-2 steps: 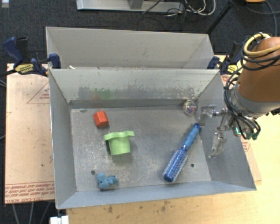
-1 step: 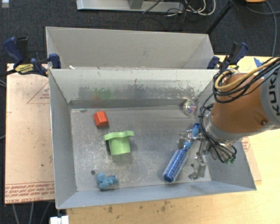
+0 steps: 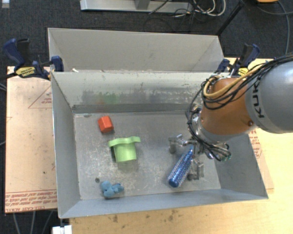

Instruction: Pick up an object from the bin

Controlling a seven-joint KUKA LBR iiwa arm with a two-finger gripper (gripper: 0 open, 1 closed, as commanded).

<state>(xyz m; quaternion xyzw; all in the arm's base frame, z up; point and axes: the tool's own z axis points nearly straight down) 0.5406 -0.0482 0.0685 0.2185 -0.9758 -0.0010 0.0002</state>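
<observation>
- bin (image 3: 63,145): dull grey metal, floor scuffed paler
- small block (image 3: 105,124): orange-red
- flanged cup (image 3: 123,150): pale green
- lumpy piece (image 3: 111,189): soft blue
- bumpy cylinder (image 3: 179,169): deep blue, speckled with glinting dots
- wrist cover (image 3: 224,113): orange
- arm link (image 3: 278,99): silver-grey

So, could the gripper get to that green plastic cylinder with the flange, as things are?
Probably yes. The green flanged cylinder lies alone on the bin floor, nothing on or against it. The gripper stands open astride the blue glittery stick, with bare floor between.

Grey arm link (image 3: 278,99): black lettering, "KUKA" readable.
</observation>
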